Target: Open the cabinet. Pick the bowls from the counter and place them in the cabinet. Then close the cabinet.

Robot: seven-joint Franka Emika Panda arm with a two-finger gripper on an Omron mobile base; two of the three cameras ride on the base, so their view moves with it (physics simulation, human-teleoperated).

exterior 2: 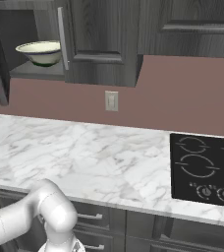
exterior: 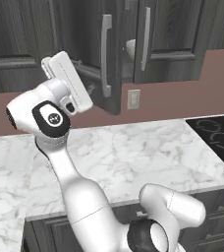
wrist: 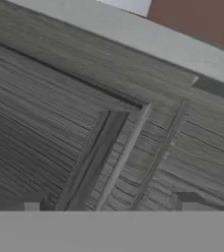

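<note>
End effector (wrist: 111,206) with jaws apart, holding nothing, close against panelled face of left cabinet door (wrist: 84,123). Door ajar. Cream bowl (exterior 2: 40,51) on cabinet shelf (exterior 2: 35,70) behind it, above counter (exterior 2: 84,152).

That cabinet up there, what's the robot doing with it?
The arm is raised to the wall cabinet, whose left door stands partly open. The gripper is open and right up against the door's wood-grain panel, holding nothing. A pale cream bowl sits on the shelf inside. The marble counter lies below. It looks set to push the door shut.
</note>
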